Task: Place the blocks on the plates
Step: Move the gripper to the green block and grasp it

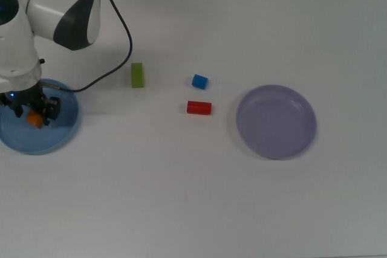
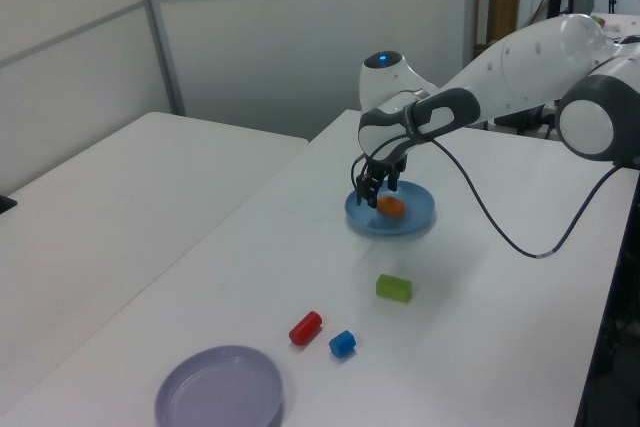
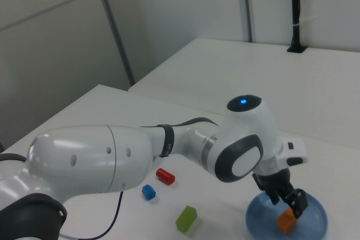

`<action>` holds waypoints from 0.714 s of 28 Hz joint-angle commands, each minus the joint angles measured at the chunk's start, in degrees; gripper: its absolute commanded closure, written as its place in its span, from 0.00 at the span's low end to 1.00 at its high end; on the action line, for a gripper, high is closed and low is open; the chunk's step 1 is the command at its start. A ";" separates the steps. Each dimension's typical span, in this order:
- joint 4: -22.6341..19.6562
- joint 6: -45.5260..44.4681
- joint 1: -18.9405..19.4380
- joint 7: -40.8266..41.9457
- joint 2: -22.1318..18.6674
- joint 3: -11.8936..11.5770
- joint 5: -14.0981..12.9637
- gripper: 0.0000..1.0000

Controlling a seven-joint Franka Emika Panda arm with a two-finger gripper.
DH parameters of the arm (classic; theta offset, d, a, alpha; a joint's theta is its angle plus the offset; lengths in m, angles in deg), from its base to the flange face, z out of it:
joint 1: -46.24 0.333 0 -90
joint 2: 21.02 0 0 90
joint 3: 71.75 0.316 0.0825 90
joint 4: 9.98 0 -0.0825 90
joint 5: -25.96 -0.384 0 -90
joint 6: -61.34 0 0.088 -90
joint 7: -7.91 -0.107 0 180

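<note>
The orange block lies inside the light blue plate at the top view's left. My gripper hovers just above it, open, its fingers spread to either side of the block and not touching it. On the bare table lie the green block, the blue cube and the red block. The lavender plate holds nothing.
The arm's white body and its black cable reach over the table's top-left corner in the top view. A second white table stands beside this one, and wall panels rise behind.
</note>
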 commanded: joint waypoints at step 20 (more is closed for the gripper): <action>-19.98 -12.36 10.35 -2.28 -18.01 3.17 -4.88 0.00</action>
